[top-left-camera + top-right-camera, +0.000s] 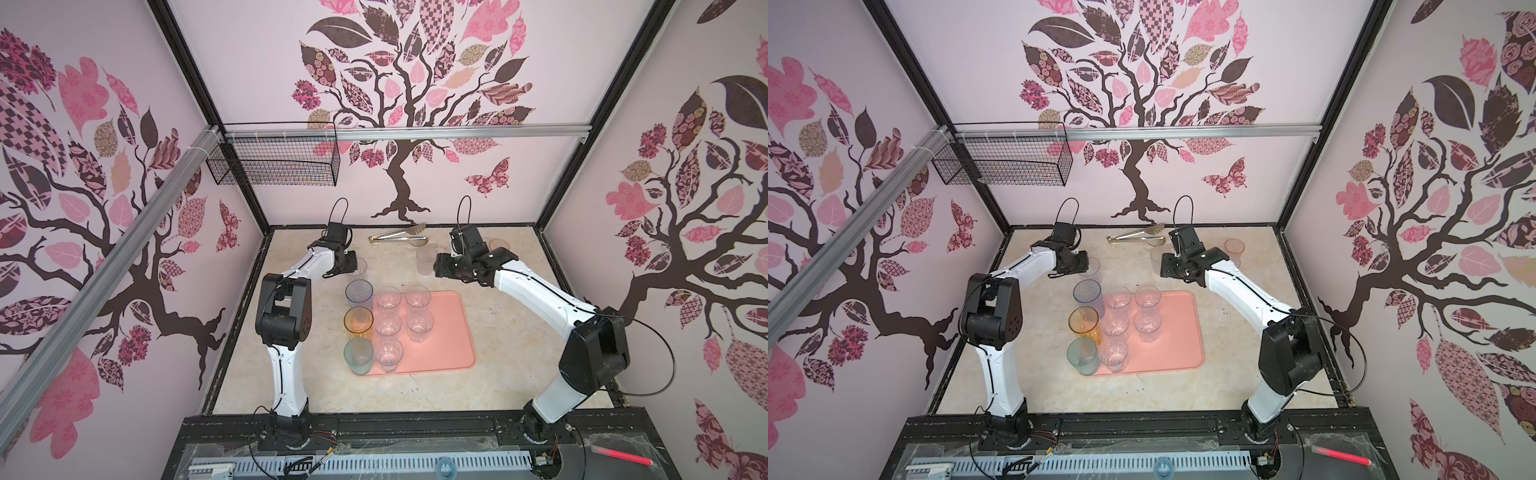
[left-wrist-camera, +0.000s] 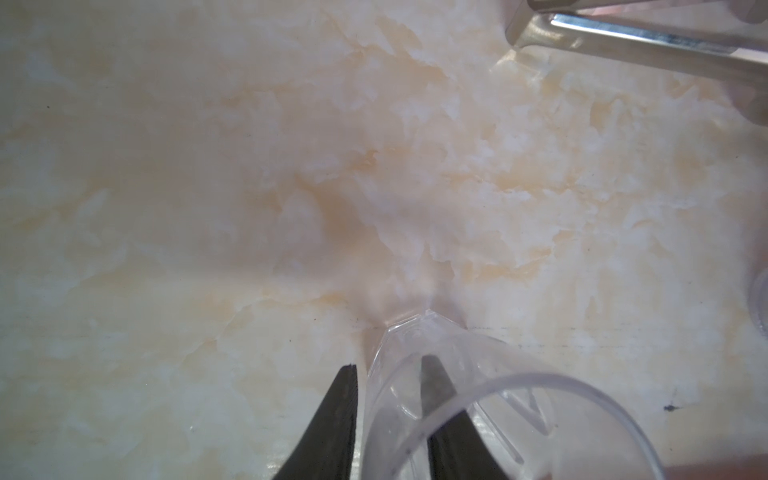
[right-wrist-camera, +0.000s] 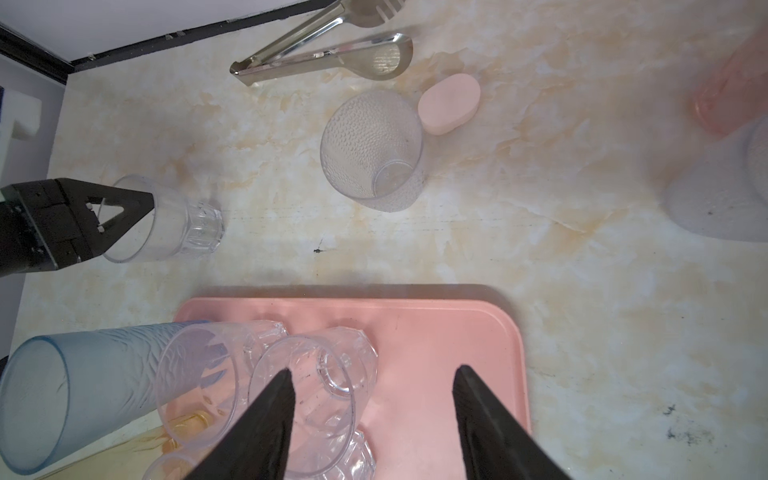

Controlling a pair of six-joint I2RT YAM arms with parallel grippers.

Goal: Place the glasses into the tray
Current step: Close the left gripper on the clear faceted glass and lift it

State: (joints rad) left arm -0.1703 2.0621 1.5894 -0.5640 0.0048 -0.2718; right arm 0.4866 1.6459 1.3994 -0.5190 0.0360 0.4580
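A: What do we find in both top views?
B: The tray [image 1: 451, 332] lies mid-table, five clear glasses [image 1: 419, 322] on it; blue, amber and teal tumblers [image 1: 358, 320] line its left edge.
A: And our left wrist view?
B: Our left gripper [image 2: 388, 365] straddles one wall of a lone glass [image 2: 498, 395] standing off the tray; whether it pinches, we cannot tell.
A: The right wrist?
B: Our right gripper [image 3: 374, 370] hangs above the tray, fingers spread, empty. A frosted glass [image 3: 374, 153] stands on the table near the tongs [image 3: 324, 54].
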